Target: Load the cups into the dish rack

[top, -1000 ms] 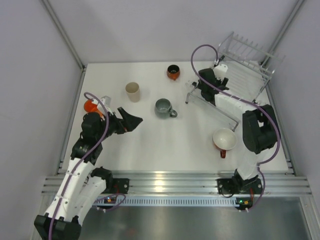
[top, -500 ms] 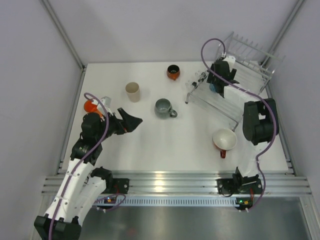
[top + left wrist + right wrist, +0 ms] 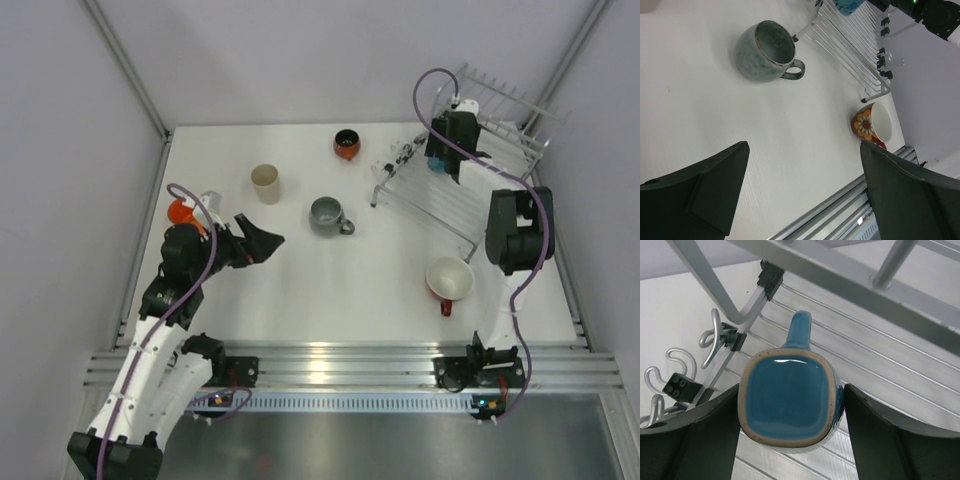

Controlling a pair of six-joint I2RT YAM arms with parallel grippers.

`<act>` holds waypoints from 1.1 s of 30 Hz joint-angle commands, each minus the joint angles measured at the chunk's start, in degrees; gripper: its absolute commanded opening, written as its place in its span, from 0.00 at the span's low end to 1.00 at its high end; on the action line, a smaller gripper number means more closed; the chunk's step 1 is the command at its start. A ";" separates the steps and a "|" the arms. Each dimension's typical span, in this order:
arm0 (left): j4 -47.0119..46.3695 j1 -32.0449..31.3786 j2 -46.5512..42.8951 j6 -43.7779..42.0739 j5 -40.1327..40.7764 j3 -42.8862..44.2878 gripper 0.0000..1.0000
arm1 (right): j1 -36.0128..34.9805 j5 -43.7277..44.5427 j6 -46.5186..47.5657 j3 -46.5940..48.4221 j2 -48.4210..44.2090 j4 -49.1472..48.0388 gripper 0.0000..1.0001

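Note:
My right gripper (image 3: 792, 390) is shut on a light blue cup (image 3: 785, 407), held base towards the camera with its handle pointing away, just above the wires of the dish rack (image 3: 875, 360). From above, that gripper (image 3: 441, 158) and the blue cup (image 3: 436, 166) hang over the rack's (image 3: 500, 140) left part. On the table stand a grey mug (image 3: 326, 215), a beige tumbler (image 3: 265, 183), a dark-and-orange cup (image 3: 346, 144), an orange cup (image 3: 181, 212) and a red mug with a white inside (image 3: 448, 280). My left gripper (image 3: 266, 240) is open and holds nothing, left of the grey mug (image 3: 767, 50).
The rack has hooked wire ends (image 3: 670, 365) at its left edge and a raised rail (image 3: 840, 275) over the blue cup. Aluminium rails (image 3: 330, 360) run along the table's near edge. Grey walls enclose the table.
My right arm has carried the blue cup from the rack's front left corner farther back and right, over the rack. The left arm has stayed still.

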State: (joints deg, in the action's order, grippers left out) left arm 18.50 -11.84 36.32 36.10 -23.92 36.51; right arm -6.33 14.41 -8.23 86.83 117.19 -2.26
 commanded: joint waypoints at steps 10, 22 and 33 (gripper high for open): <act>0.75 -0.21 0.86 -0.85 0.02 4.80 0.98 | 2.28 -2.99 4.53 5.72 1.20 -2.13 0.51; 0.83 -0.21 0.60 -0.85 -1.39 5.85 0.98 | 2.28 -3.26 6.82 9.41 -0.20 5.77 0.75; 0.92 -0.21 -1.25 -0.24 -1.83 5.50 0.98 | 2.20 -2.20 7.35 8.53 -2.23 8.41 0.81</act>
State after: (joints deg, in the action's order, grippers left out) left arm 20.64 -11.84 36.05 35.83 -24.84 40.10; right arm -4.34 11.84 -1.89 92.68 118.56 6.02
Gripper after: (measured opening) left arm 0.983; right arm 0.808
